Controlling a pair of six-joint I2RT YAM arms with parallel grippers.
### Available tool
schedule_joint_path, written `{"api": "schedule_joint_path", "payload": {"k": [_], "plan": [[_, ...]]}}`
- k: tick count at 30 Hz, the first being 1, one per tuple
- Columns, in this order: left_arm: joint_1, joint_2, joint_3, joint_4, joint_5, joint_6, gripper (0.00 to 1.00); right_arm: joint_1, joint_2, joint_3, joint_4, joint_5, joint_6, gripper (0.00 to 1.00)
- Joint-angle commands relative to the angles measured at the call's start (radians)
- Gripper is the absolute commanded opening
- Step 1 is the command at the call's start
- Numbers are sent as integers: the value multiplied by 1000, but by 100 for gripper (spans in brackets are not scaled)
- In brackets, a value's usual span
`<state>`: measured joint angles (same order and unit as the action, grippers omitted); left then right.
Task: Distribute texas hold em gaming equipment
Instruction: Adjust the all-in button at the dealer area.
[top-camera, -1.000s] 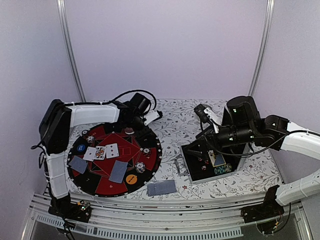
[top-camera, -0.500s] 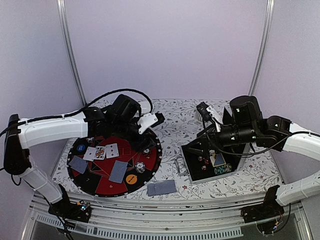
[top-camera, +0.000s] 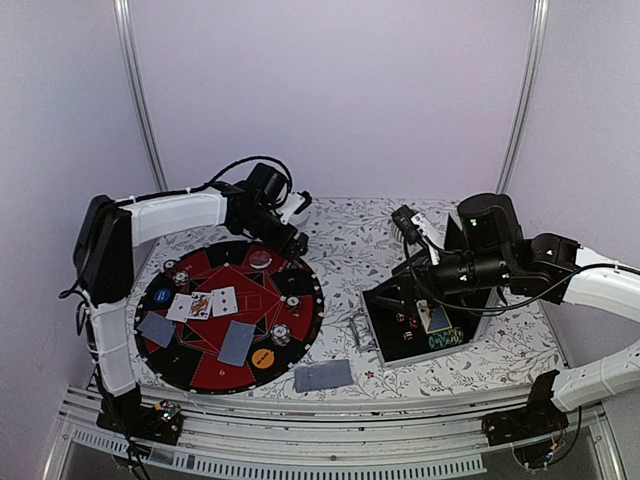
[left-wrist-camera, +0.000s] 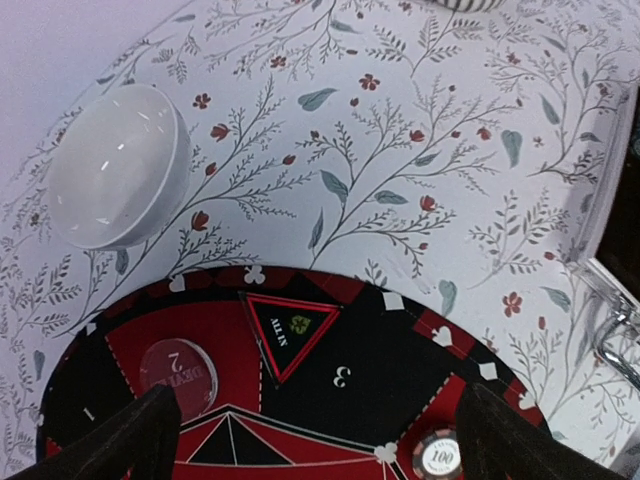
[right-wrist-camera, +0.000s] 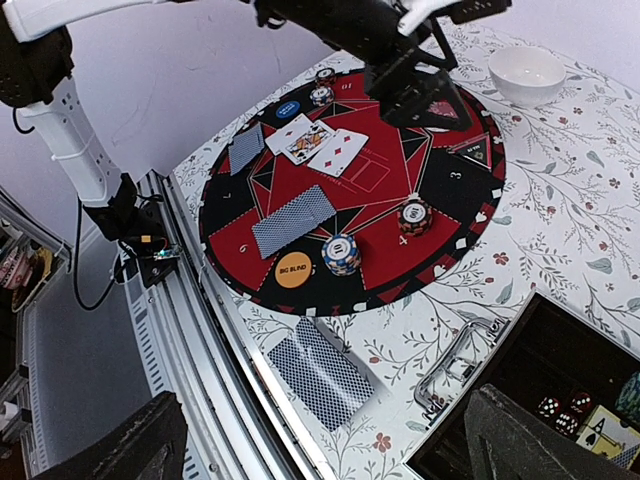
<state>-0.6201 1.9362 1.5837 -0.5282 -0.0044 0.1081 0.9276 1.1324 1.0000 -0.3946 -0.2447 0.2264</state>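
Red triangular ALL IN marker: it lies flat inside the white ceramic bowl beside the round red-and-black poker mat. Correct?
No. The red triangular ALL IN marker lies flat on the round red-and-black poker mat, next to the numeral 3, not inside the white ceramic bowl, which sits beside the mat. The left wrist view shows it.

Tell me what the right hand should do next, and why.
Probably lower into the box: the right hand hangs open and empty over it, dice and a card lie inside, and the left hand is open over the far edge of the mat.
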Motion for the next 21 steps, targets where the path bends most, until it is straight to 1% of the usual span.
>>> {"api": "schedule_joint_path", "payload": {"k": [1,7,11,15,19,21], "plan": [[17,178,135,-88,-4,-62,98,-7,-4,-21,21,2,13,99],[68,333,225,-84,12,-120,98,-6,11,-23,22,0,5,99],[67,393,234,-54,32,-124,98,-6,20,-20,23,-3,1,99],[69,425,231,-53,13,-128,98,-6,17,-21,23,-2,3,99],[69,426,226,-53,69,-134,86,-6,12,-25,23,-1,4,99],[68,416,218,-50,102,-144,85,-6,12,-24,22,-1,5,99]]}}
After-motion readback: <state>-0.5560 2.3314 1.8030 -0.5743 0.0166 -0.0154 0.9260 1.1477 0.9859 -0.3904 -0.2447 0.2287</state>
